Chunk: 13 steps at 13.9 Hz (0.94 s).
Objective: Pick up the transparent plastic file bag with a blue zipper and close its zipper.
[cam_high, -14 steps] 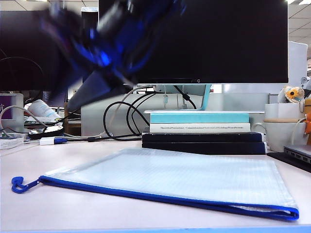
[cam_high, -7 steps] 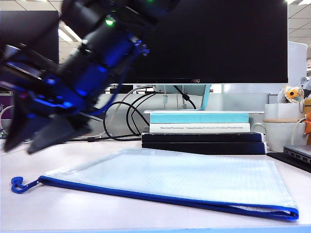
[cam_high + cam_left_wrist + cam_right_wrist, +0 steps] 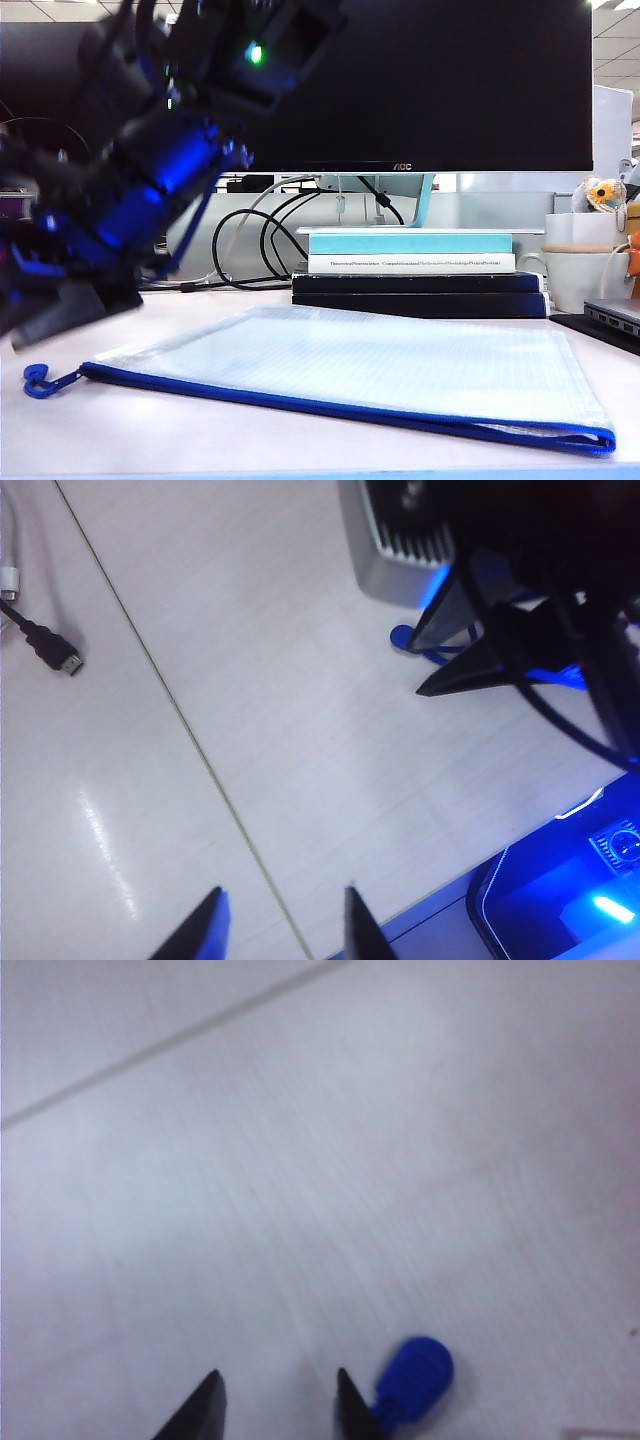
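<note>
On the desk: the file bag is lying flat near the front edge, in front of a stack of books.
Zipper: the zipper is running along the bag's near long edge, its blue cord pull trailing off the left end onto the table.
Right gripper: the right gripper is reaching across to the left of the exterior view, hovering just above the pull with its fingertips parted and nothing between them; the pull is lying just beside one fingertip.
Left gripper: the left gripper is hanging over bare table, fingers apart, gripping nothing, looking toward the other arm.
</note>
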Tool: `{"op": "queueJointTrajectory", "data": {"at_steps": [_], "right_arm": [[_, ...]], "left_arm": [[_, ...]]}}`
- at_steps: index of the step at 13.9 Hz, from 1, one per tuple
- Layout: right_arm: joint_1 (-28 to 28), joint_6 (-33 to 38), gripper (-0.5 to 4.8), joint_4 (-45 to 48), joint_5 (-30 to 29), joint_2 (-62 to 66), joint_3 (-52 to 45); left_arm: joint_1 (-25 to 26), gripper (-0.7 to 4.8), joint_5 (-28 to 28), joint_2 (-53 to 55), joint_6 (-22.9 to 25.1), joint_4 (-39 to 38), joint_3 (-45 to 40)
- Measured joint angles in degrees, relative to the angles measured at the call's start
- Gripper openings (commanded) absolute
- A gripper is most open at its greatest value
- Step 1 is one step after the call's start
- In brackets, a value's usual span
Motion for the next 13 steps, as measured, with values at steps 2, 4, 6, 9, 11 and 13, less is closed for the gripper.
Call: {"op": "queueJointTrajectory", "data": {"at_steps": [2, 4, 6, 9, 11, 13], "right_arm": [[-0.04, 0.00, 1.43, -0.22, 1.33, 0.87, -0.02], [-0.04, -0.02, 1.43, -0.13, 2.21, 0.87, -0.02], [-0.04, -0.07, 1.34, -0.13, 2.43, 0.87, -0.02], [-0.04, -0.20, 1.34, -0.20, 2.43, 1.22, 0.00], [-0.02, -0.24, 1.35, -0.85, 3.04, 1.86, 0.00], [0.00, -0.26, 1.33, -0.83, 4.39, 1.90, 0.02]], "left_arm": [[0.00, 1.57, 0.00, 0.00, -0.07, 0.02, 0.00], [0.00, 1.56, 0.00, 0.00, -0.15, 0.00, 0.00], [0.00, 1.56, 0.02, 0.00, -0.17, 0.02, 0.00], [0.00, 1.57, 0.02, 0.00, -0.22, 0.00, 0.00], [0.00, 1.56, 0.04, 0.00, -1.07, 0.00, 0.00], [0.00, 1.57, 0.04, -0.02, -1.25, 0.02, 0.00]]}}
